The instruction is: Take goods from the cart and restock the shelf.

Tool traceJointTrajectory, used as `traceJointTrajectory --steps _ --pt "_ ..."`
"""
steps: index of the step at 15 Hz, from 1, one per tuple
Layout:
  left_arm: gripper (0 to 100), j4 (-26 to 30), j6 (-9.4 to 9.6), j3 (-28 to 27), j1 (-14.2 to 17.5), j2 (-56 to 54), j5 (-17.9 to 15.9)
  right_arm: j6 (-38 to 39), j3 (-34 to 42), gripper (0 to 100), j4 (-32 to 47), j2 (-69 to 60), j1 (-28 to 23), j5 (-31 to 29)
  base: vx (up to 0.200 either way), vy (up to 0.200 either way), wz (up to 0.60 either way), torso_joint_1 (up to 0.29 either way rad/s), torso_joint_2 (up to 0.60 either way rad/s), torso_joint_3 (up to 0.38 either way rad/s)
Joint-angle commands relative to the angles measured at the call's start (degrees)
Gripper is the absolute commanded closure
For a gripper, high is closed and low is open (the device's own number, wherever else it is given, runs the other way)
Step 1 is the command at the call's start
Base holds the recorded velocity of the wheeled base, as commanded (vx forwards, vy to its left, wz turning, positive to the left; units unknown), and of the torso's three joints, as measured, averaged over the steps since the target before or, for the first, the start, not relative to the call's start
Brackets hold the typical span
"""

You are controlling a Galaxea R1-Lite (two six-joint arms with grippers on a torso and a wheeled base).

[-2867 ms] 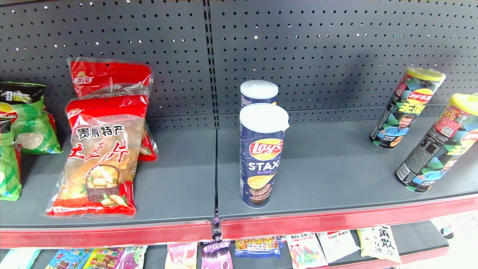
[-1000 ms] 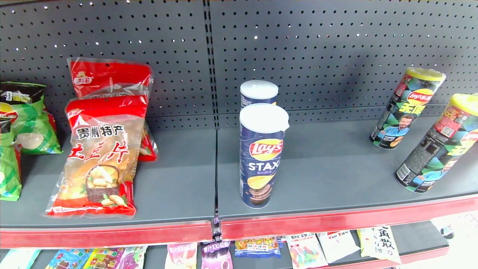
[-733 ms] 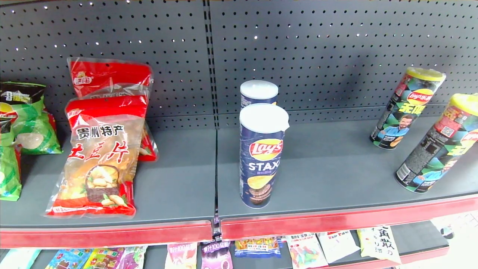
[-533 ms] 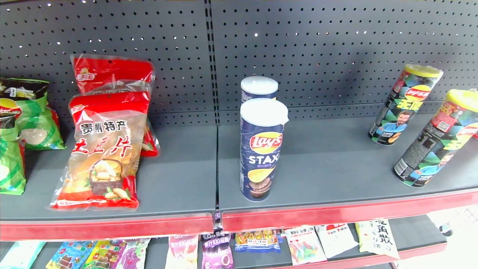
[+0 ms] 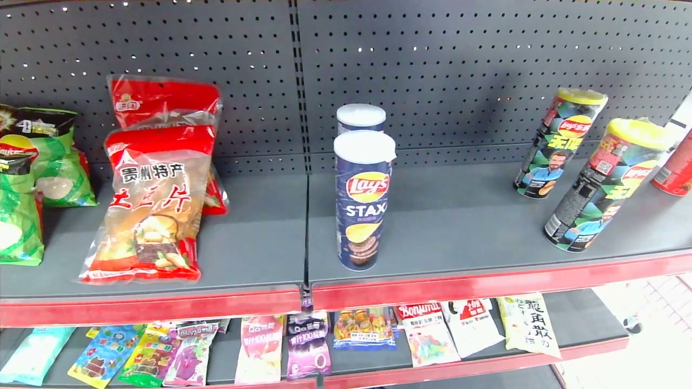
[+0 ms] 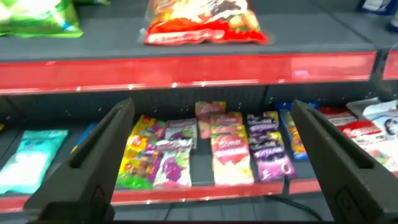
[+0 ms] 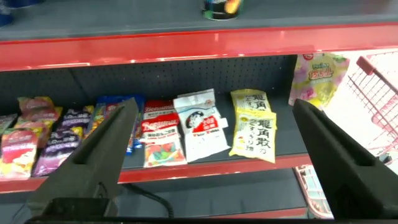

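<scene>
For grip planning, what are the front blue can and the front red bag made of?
The front blue can: likely printed paperboard tube, straight rigid wall; matte white lid, probably plastic. The front red bag: thin glossy plastic film, partly clear, wrinkled, showing glare.

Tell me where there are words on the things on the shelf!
I won't read print off; here is where it stands.
Front blue can: round logo, big white letters below.
Front red bag: black and red characters across the front.
Back yellow-lidded can: logo, yellow characters.
Front yellow-lidded can: logo, partly turned away.
Green bag: logo near the top.
Small packets below: print on the fronts.
</scene>
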Motion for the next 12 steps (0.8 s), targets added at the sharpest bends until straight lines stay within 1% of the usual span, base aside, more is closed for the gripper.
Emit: traceJointTrajectory --steps 1,12 --pt "0 -0.03 0.05 0.01 0.02 0.1 -0.03 0.0 0.01 0 0.02 0.04 0.02 0.0 0.0 -0.2 0.0 0.022 0.01 0.007" --pt "0 -0.03 -0.04 0.01 -0.06 0.1 -0.03 0.0 0.01 0 0.02 0.04 0.02 0.0 0.0 -0.2 0.0 0.005 0.0 0.003"
